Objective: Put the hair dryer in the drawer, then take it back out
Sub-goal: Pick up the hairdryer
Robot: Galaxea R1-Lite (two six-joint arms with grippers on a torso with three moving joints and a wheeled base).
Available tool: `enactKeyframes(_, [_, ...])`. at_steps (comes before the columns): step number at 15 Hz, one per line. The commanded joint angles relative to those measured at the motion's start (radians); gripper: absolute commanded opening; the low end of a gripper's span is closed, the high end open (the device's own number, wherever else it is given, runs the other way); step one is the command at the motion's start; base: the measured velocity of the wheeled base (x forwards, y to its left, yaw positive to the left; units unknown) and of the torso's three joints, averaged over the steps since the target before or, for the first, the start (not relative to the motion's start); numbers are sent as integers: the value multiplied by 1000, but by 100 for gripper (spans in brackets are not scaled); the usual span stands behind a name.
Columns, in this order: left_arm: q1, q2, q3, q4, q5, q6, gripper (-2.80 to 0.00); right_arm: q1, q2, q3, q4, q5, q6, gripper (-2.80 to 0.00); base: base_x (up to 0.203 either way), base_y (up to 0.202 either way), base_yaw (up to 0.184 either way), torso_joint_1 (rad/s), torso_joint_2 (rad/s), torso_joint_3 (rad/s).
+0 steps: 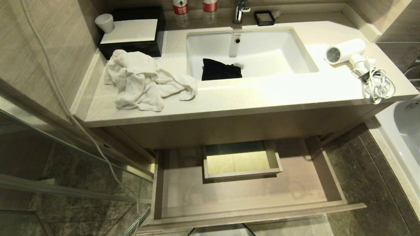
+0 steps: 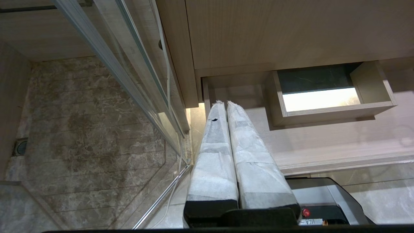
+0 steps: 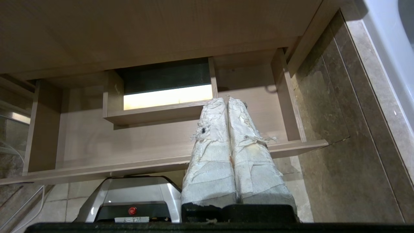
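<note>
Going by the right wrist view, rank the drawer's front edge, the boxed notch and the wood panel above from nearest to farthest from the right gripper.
From the right gripper, shut:
1. Drawer front edge, just below the fingers.
2. Boxed notch, mid-drawer, beyond the tips.
3. Wood panel, overhead, farthest.

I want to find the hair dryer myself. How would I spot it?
Look at the counter around the white sink. At its right end lies the hair dryer, on its side. It is a white tube with a round dark grille facing the sink, and its white cord is bundled beside it, unlike the rumpled towel at the left.

Bright countertop (image 1: 249, 95) glare, shadowed drawer (image 1: 242, 193)
</note>
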Motion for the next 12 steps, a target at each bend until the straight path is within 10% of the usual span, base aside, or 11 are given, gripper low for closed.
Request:
enactKeyframes(1, [0,0,2,0,0,0,-280,0,0,2,-1,0,4,-280,0,0,0,0,0,0])
enactKeyframes(12, [0,0,2,0,0,0,-280,0,0,2,-1,-2,4,-280,0,0,0,0,0,0])
